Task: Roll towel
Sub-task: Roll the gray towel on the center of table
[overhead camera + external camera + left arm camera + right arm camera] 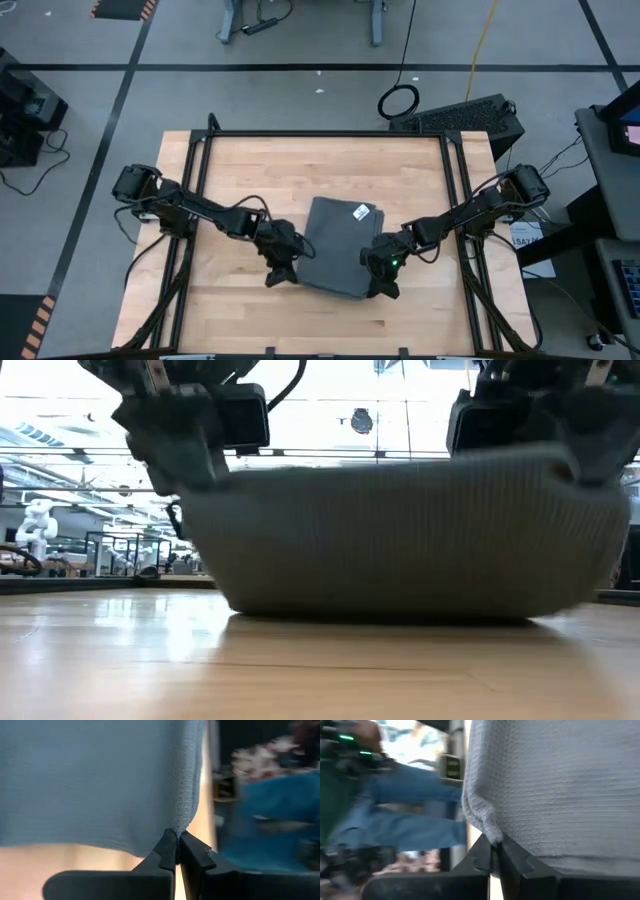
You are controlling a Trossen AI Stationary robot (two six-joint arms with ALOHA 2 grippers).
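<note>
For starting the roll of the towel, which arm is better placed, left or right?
Neither clearly: the left pincer and right pincer each pinch a near corner of the towel, lifting that edge evenly.

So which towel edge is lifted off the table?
The towel's near edge, pinched between the left tool and right tool; the far edge with the white tag lies flat.

The towel point(337, 255) is dark grey with a fine waffle weave and a small white tag point(362, 211) at its 1 o'clock corner, the desk point(240, 310) is pale blond wood, and both arms' fingers point(167, 851) are black.
</note>
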